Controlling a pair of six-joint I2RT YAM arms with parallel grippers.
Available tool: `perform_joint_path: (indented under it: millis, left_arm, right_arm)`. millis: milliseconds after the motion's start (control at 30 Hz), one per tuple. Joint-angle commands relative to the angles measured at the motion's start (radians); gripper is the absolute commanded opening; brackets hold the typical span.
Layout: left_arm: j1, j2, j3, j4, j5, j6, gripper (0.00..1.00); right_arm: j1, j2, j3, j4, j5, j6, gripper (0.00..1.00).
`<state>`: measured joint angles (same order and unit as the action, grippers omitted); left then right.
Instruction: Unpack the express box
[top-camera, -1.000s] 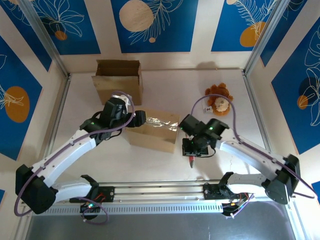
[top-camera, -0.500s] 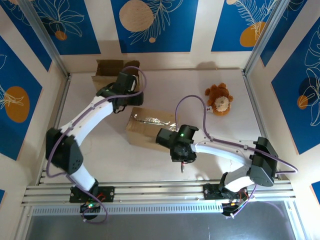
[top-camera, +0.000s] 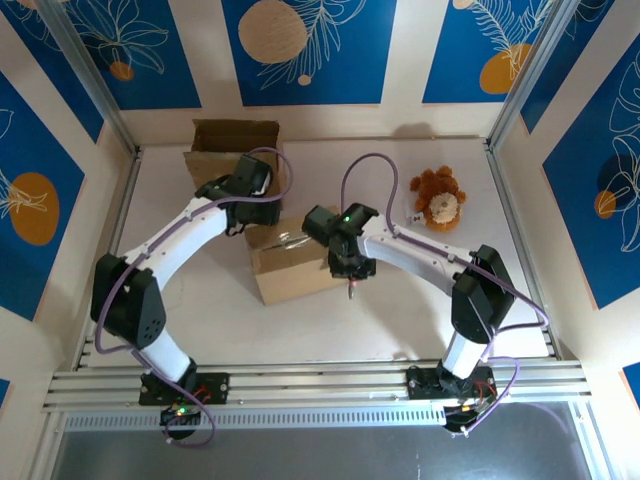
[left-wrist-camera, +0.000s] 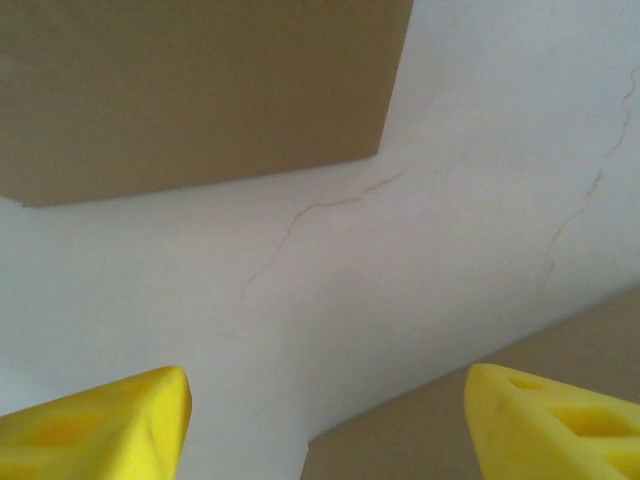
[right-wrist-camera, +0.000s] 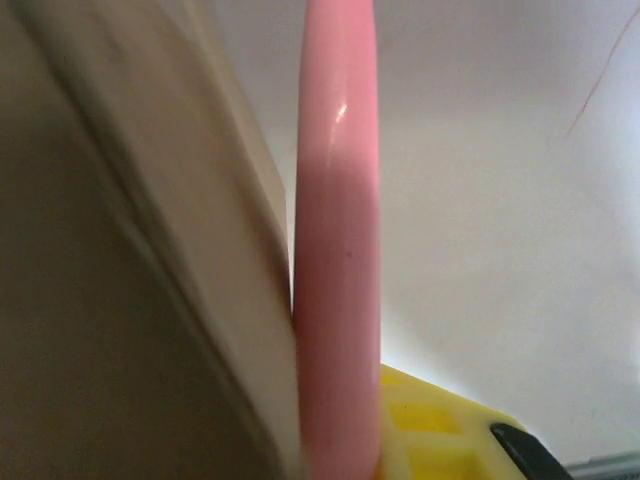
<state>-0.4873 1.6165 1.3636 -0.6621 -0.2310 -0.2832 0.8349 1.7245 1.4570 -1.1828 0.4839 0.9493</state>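
The express box (top-camera: 295, 262), brown cardboard sealed with clear tape along its top, lies mid-table. My right gripper (top-camera: 345, 262) sits at its right end, shut on a pink rod-like tool (top-camera: 350, 290) that points toward the near edge. In the right wrist view the pink tool (right-wrist-camera: 338, 250) stands upright against the box wall (right-wrist-camera: 130, 300), with one yellow finger (right-wrist-camera: 430, 430) beside it. My left gripper (top-camera: 240, 218) hangs open just behind the box's far left corner. Its yellow fingertips (left-wrist-camera: 100, 420) are spread wide over bare table, with the box's corner (left-wrist-camera: 420, 435) between them.
A second, open cardboard box (top-camera: 235, 150) stands at the back left; its side (left-wrist-camera: 200, 90) is near the left gripper. A brown plush toy (top-camera: 437, 198) sits at the back right. Metal rails frame the table's sides and near edge.
My right gripper has carried the pink tool from in front of the box up to its right end. The left gripper has settled behind the box, and its jaws have narrowed a little.
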Motion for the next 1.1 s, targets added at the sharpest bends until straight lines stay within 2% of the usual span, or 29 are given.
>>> perform_joint_path:
  millis: [0,233,433,533,767,900,1067]
  left_arm:
    - [-0.013,-0.066,-0.067,-0.107,0.062,-0.027,0.73]
    - [-0.080,-0.176,-0.170,-0.136,0.129,-0.093,0.72]
    - [-0.173,-0.243,-0.230,-0.140,0.147,-0.158,0.73]
    - [-0.211,-0.274,-0.252,-0.137,0.151,-0.189,0.73]
    - [-0.261,-0.337,-0.301,-0.127,0.180,-0.235,0.75]
    - [-0.266,-0.381,-0.298,-0.177,0.141,-0.247,0.78]
    - [-0.267,-0.452,-0.239,-0.283,0.096,-0.232,0.86]
  right_arm:
    - [-0.072,0.043,0.095,0.120,-0.004,-0.178,0.00]
    - [-0.208,0.181,0.294,0.216,-0.164,-0.407,0.00]
    - [-0.267,0.302,0.429,0.290,-0.400,-0.542,0.00]
    - [-0.270,0.350,0.490,0.298,-0.453,-0.613,0.00]
    - [-0.281,0.385,0.529,0.299,-0.511,-0.659,0.00]
    - [-0.297,0.359,0.516,0.293,-0.443,-0.640,0.00]
    - [-0.368,0.264,0.482,0.259,-0.331,-0.588,0.00]
